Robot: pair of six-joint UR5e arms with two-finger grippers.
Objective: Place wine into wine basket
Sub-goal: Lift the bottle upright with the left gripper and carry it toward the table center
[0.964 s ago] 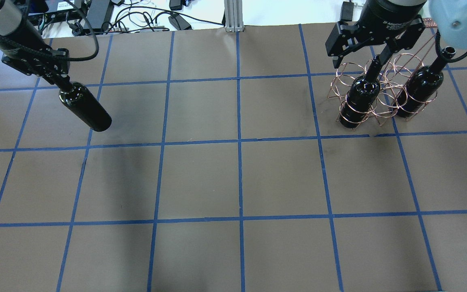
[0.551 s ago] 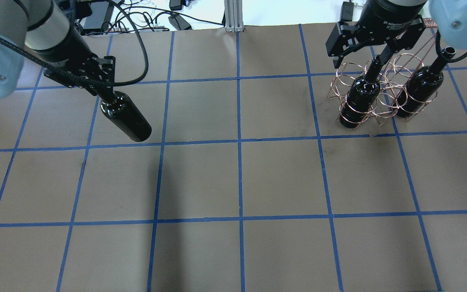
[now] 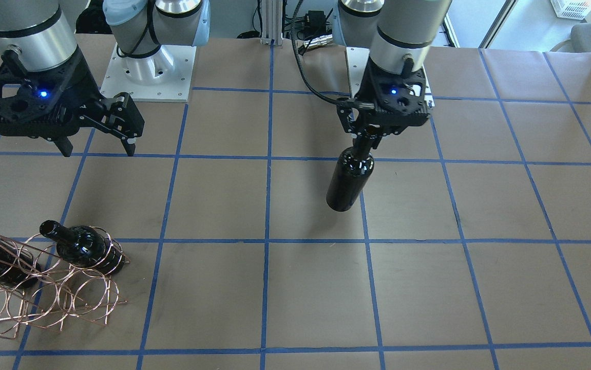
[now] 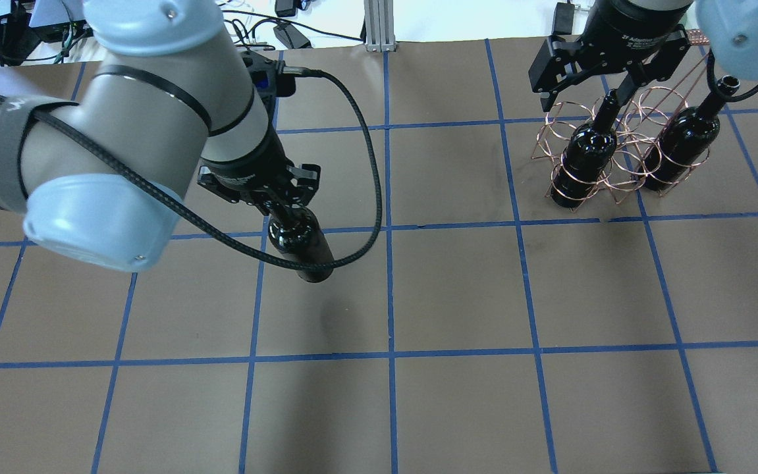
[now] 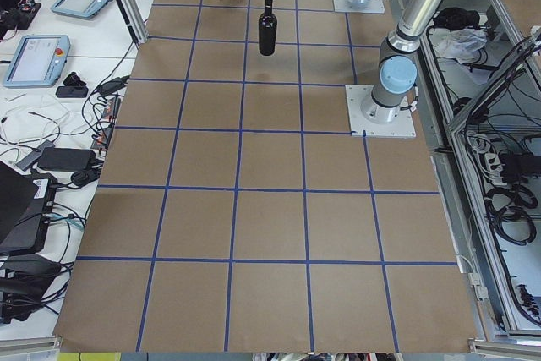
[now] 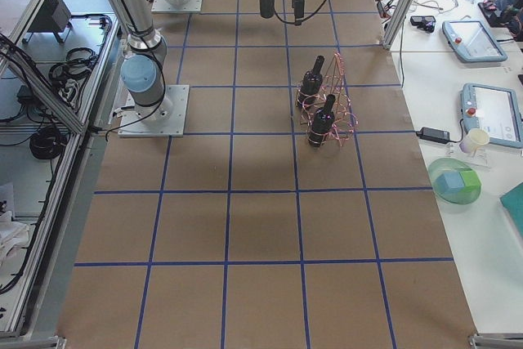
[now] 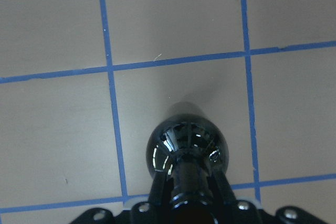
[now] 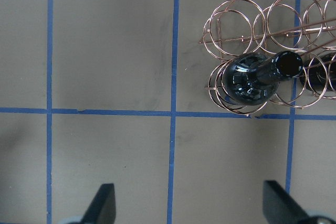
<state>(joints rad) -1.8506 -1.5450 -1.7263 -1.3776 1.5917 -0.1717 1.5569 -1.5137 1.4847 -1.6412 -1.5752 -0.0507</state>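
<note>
My left gripper is shut on the neck of a dark glossy wine bottle, which hangs base down above the table, left of centre. The same bottle shows in the front view under that gripper, and in the left wrist view. The copper wire wine basket stands at the far right and holds two identical bottles. My right gripper is open and empty above the basket; one racked bottle shows below it.
The table is brown paper with a blue tape grid. The two arm bases stand at the robot's edge. Cables and power bricks lie beyond the far edge. Tablets and a cup are on a side bench.
My left arm has carried the bottle to the right and nearer, from the far left toward the table's middle. The right gripper and the basket have not moved.
</note>
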